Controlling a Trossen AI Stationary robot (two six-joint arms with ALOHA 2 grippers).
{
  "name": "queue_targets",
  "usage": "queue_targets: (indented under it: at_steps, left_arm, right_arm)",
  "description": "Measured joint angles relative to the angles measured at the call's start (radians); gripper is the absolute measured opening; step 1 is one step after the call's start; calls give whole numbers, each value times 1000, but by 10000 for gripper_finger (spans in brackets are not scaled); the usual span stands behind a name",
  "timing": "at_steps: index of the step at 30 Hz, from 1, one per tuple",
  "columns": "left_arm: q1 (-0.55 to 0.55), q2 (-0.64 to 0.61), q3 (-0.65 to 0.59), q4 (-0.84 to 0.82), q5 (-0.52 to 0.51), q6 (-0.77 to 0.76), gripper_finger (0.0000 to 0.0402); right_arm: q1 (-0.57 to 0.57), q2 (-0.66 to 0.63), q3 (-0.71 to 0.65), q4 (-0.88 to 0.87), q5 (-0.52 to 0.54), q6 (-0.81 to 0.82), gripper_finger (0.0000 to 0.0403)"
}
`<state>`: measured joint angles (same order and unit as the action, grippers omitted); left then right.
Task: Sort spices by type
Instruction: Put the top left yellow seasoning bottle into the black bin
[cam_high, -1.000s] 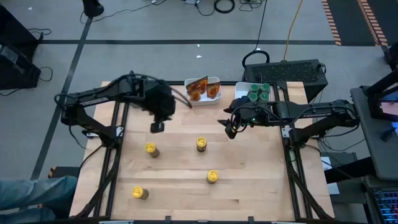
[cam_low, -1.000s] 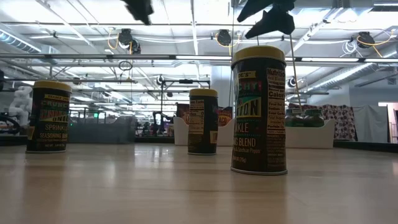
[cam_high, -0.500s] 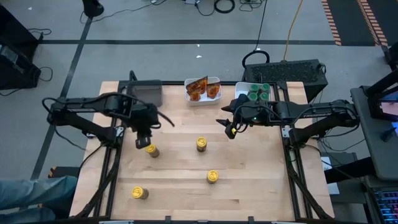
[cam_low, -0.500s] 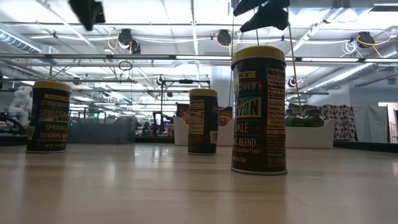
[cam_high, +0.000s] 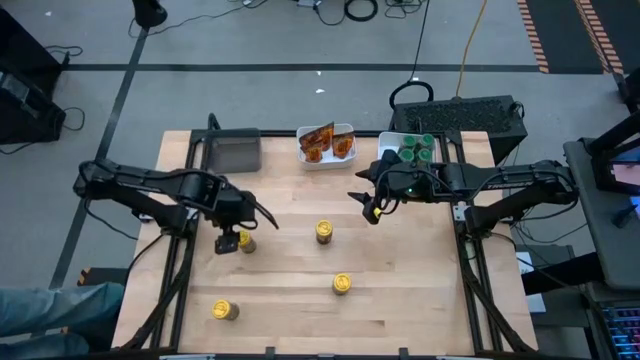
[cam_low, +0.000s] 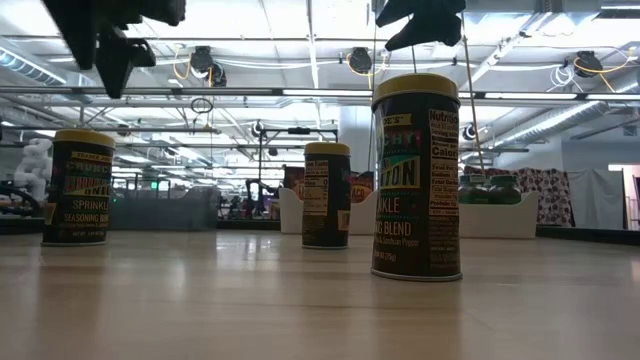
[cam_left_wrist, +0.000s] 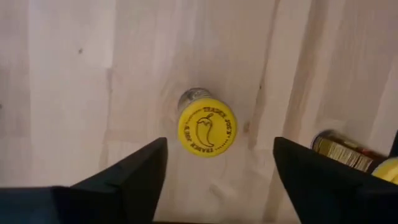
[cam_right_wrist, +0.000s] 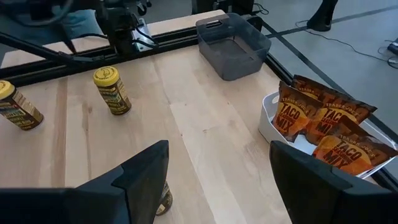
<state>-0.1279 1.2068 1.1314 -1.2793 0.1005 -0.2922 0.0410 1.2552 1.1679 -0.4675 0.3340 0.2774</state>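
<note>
Your left gripper (cam_high: 228, 242) is hanging right over one yellow-lidded jar (cam_high: 245, 241) on the table's left side, arm stretched in low from the left edge, and through its wrist camera you see the fingers (cam_left_wrist: 134, 174) spread wide with that yellow lid (cam_left_wrist: 207, 129) sitting between them, nothing grabbed. Your right gripper (cam_high: 371, 207) hovers out past the middle of the table, arm reaching in from the right, fingers (cam_right_wrist: 146, 171) apart and empty too. Three more yellow jars stand on the wood: one mid-table (cam_high: 324, 232), one nearer the front (cam_high: 342, 284), one front-left (cam_high: 223, 311). The orange packets (cam_high: 325, 142) sit in the white tray (cam_high: 310, 160) at the back, the green-lidded jars (cam_high: 416, 150) in the tray beside it, and the grey bin (cam_high: 232, 152) sits back-left.
</note>
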Motion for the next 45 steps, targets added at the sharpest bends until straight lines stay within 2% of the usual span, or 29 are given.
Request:
queue_targets:
  at_steps: [4,8,28,45]
  left_arm:
    - [-24,-1,-56,35,-29,20,323]
    - [-47,-2,-111,85,-52,51,333]
    - [-85,-1,-290,282,-94,89,334]
    - [-85,-1,-339,333,-98,88,334]
  right_arm:
    - [0,0,0,0,0,-10,263]
    - [0,0,0,-1,0,-26,263]
    - [-2,0,0,-30,4,-32,263]
    - [-28,0,0,-30,4,-36,263]
